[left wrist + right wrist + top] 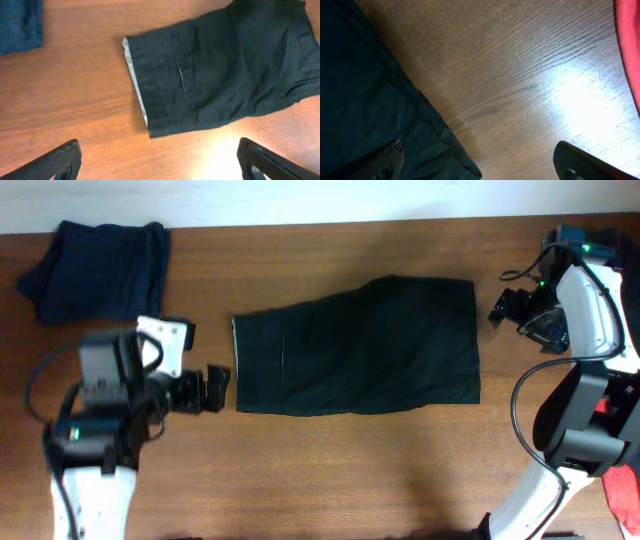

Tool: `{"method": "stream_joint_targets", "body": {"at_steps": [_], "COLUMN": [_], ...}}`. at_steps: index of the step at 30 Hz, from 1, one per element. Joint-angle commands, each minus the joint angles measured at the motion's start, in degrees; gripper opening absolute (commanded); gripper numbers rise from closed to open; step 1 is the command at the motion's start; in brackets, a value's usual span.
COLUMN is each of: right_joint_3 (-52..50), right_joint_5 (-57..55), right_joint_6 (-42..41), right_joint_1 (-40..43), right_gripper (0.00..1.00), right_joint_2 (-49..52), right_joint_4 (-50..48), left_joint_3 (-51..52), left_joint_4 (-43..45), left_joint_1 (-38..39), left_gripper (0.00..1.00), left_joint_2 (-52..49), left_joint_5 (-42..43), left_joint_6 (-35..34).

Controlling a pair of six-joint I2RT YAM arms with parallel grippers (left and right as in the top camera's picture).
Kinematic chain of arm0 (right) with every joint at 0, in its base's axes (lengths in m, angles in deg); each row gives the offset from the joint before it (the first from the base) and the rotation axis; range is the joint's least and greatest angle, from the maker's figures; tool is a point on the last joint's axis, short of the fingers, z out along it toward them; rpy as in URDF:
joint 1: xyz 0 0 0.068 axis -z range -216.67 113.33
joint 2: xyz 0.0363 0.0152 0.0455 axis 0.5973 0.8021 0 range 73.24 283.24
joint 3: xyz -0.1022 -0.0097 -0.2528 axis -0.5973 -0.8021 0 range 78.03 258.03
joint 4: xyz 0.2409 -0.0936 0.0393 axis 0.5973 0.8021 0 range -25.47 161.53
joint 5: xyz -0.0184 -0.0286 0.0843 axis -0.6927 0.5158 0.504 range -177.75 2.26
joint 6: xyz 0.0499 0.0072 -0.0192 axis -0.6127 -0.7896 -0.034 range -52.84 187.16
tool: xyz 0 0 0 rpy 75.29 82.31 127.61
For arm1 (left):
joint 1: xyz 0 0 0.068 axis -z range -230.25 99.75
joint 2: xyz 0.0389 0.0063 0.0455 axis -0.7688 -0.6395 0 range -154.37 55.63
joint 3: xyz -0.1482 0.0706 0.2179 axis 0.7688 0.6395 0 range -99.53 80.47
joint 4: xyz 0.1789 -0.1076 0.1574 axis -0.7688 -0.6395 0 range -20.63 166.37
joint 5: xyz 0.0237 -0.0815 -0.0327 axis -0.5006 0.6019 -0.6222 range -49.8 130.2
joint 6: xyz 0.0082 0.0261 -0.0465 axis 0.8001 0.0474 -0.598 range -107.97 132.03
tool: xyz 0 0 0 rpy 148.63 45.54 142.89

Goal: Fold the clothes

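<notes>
**While the cloth lies flat: where to pinch**
The black garment, at the centre of the table, should handle light and limp, so take two corners of one edge. Your left gripper, just beside the pale-lined hem, and right gripper, near the opposite edge, both gape wide

Brown wood-grain table — pale wall along far edge, bright glare on wood.

You have a black garment, plain, with a pale grey edge band; a navy garment; a brown wood-grain table; a red cloth.
</notes>
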Motion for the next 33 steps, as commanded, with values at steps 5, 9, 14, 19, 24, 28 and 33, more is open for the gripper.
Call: {"method": "stream_joint_targets", "body": {"at_steps": [5, 9, 14, 19, 24, 28, 33], "right_joint_3": [0.98, 0.98, 0.98, 0.98, 0.98, 0.98, 0.98], "right_joint_5": [-0.33, -0.33, -0.33, -0.33, -0.33, -0.33, -0.33], "right_joint_6": [-0.5, -0.5, -0.5, -0.5, -0.5, -0.5, -0.5], "right_joint_1": [0.15, 0.15, 0.15, 0.15, 0.15, 0.15, 0.15], "right_gripper": [0.99, 0.99, 0.99, 0.99, 0.99, 0.99, 0.99], "right_joint_2": [-0.55, -0.55, -0.55, -0.55, -0.55, -0.55, -0.55], "right_joint_4": [0.04, 0.04, 0.04, 0.04, 0.02, 0.04, 0.04], "left_joint_3": [-3.82, -7.56, -7.56, -7.56, -7.54, -7.54, -7.56], "left_joint_4": [2.97, 2.34, 10.93, 13.22, 13.57, 13.55, 13.4], "left_joint_1": [0.04, 5.22, 6.36, 4.17, 4.39, 4.52, 4.98], "left_gripper": [0.99, 0.99, 0.99, 0.99, 0.99, 0.64, 0.01], "left_joint_2": [-16.09, -23.32, -34.99, -46.38, -53.11, -57.16, -57.68], "left_joint_5": [8.5, -3.82, -4.0, 1.46, 4.83, 6.34, 3.32], "left_joint_6": [-3.72, -4.5, -9.6, -9.92, -9.94, -9.94, -12.74]}}
